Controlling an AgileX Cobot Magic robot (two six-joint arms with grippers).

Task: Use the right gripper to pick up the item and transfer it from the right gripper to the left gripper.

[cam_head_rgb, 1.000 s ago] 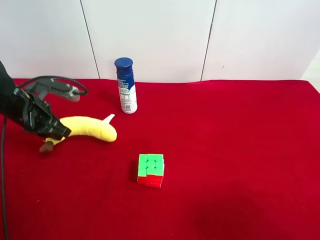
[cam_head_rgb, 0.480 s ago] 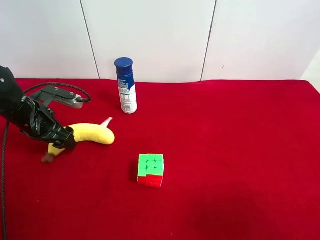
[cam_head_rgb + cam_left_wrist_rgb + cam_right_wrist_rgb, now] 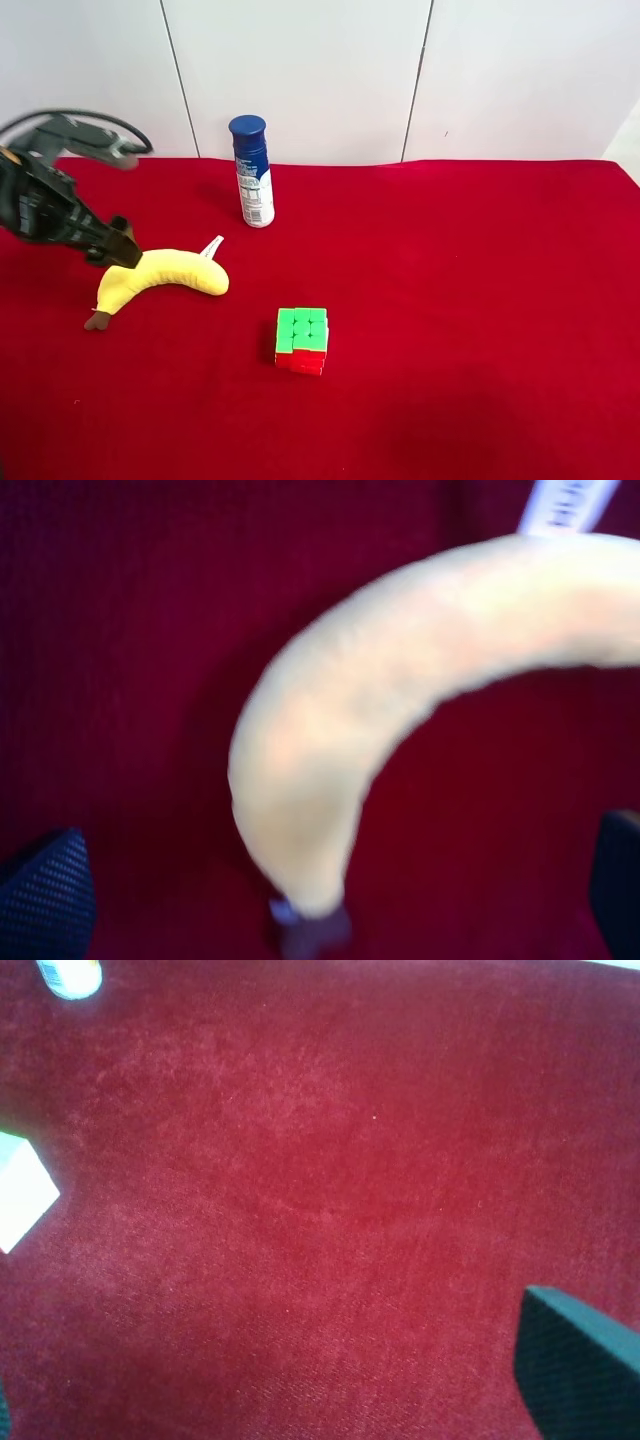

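The all-black left gripper hovers with fingers apart, empty, just above the yellow plush banana, which lies on the red cloth. Risk: it nudges the soft toy away. The right gripper gapes empty over bare cloth.

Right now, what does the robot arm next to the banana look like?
The black robot arm is dark and blocky, with a thin black cable looping above it and a grey piece on top. Its black gripper has textured, dotted finger pads.
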